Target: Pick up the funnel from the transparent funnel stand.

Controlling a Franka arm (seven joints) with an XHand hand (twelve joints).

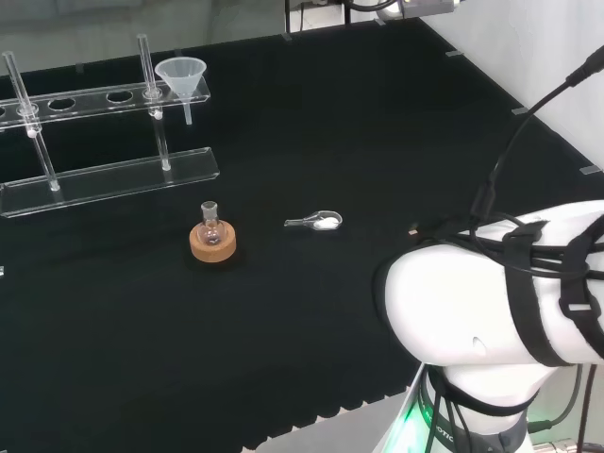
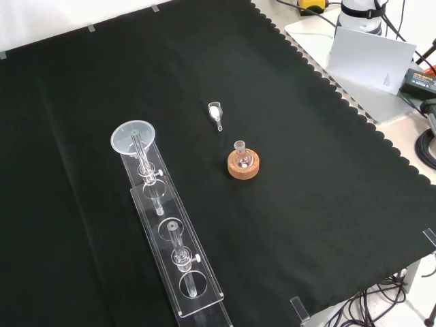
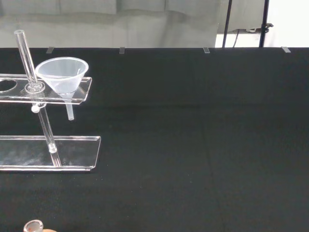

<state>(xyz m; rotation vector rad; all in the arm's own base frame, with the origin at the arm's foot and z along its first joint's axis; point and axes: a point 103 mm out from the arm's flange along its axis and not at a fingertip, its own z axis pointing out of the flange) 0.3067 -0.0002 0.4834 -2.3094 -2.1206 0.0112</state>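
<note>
Funnel sits in the transparent funnel stand.
I cannot tell my hand's state; a small flask on its cork ring stands nearer.

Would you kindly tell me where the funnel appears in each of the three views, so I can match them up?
Head view: the funnel sits at the right end of the clear stand's upper shelf, upper left of the picture.
Front view: the funnel is at the stand's far end, left of centre.
Wrist view: the funnel hangs in the shelf's end hole.
Shared landmark: the upright rod beside it.
</note>
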